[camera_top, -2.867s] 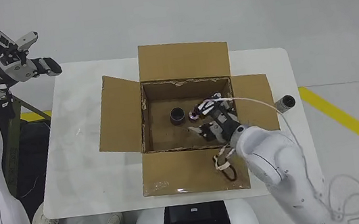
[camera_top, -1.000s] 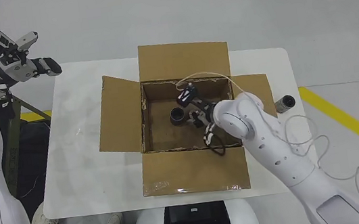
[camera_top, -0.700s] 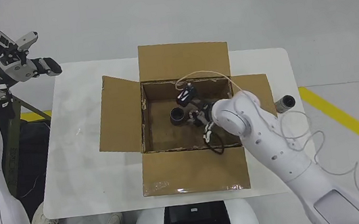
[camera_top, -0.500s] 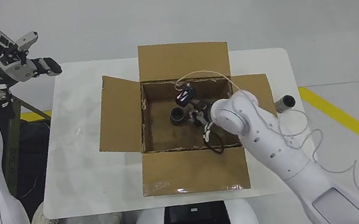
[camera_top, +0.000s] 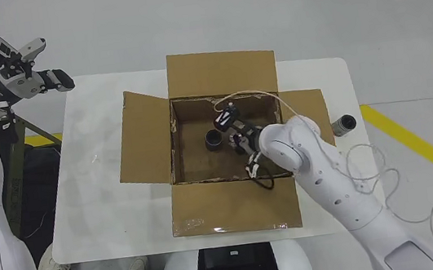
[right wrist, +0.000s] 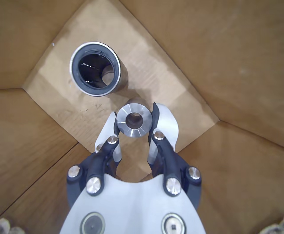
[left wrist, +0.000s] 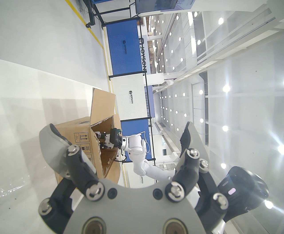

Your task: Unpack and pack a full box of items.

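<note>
Box (camera_top: 221, 73) on the table (camera_top: 95, 151) holds a dark sleeve (camera_top: 214, 141) and, just beside it, a small steel bushing (right wrist: 124, 127) clamped in the right gripper (right wrist: 134, 121) jaws. Looks like unpacking, so next needs a straight lift clear of the walls; left gripper (left wrist: 119, 130) jaws wide, off past the table corner

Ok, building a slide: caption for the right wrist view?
Right hand grips a steel bushing beside a dark sleeve inside the cardboard box.

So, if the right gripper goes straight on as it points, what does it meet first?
Likely the box floor, through the metal cylinder it holds; the black sleeve stands aside. Depth is unclear.
</note>
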